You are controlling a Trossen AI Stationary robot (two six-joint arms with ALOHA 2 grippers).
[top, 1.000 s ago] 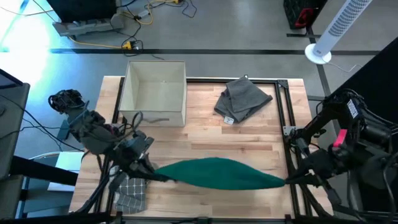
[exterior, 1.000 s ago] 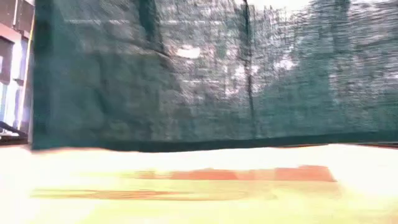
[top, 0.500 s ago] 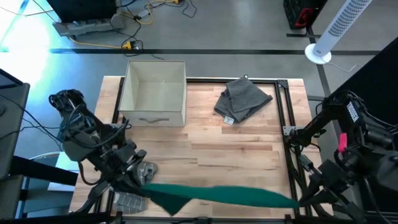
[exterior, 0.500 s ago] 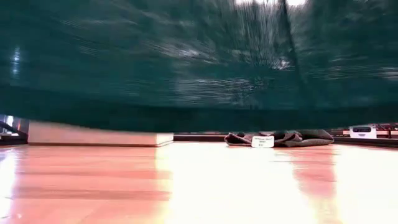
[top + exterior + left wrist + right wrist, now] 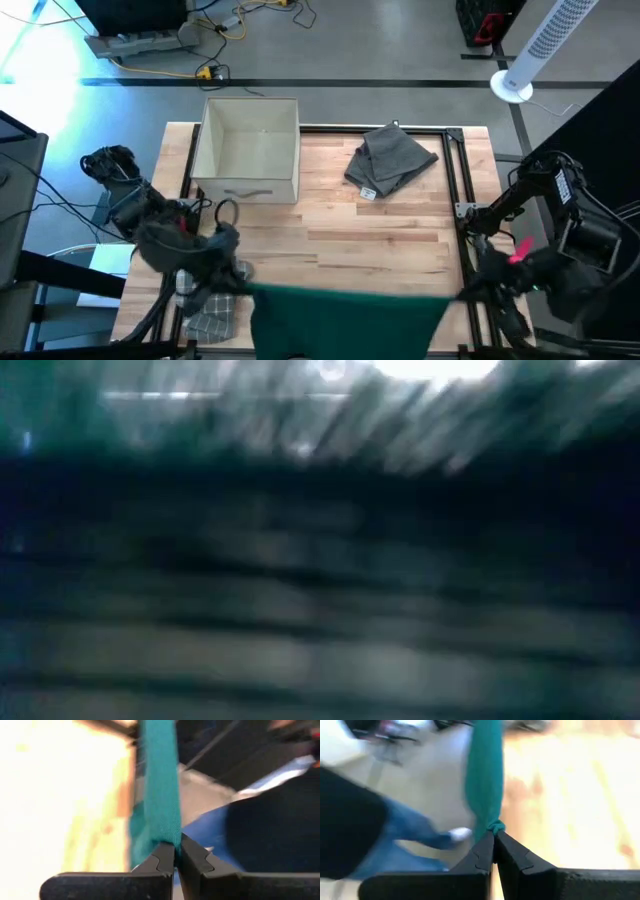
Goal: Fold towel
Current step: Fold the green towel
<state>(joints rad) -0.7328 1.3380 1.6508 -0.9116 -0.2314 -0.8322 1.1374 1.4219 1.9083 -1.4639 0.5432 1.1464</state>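
The green towel (image 5: 350,320) is stretched by its upper edge between my two grippers over the table's near part. From that edge it spreads as a flat sheet toward the near edge and runs out of the high view. My left gripper (image 5: 243,288) is shut on its left end. My right gripper (image 5: 457,295) is shut on its right end. In the low view the towel (image 5: 320,580) fills the whole picture as a dark green blur. My left gripper pinches the towel's left upper corner (image 5: 167,837) between its two shut fingers (image 5: 161,859). The cloth runs away from the fingertips as a narrow taut band. One layer or several, I cannot tell. My right gripper pinches the towel's right upper corner, bunched into a small knot of cloth (image 5: 494,826), between its two shut fingers (image 5: 483,851). From there the towel stretches away taut toward the other arm.
A white open box (image 5: 248,148) stands at the far left of the table. A folded grey cloth (image 5: 390,160) lies at the far right. A checked grey cloth (image 5: 210,315) lies by the left gripper at the near left. A person's blue trouser leg (image 5: 405,827) shows beyond the table.
Both grippers swung the towel toward the table's near edge and then came back a little. The towel, which bulged toward the far side a second ago, became a thin band. It now spreads flat toward the near edge and covers the low camera.
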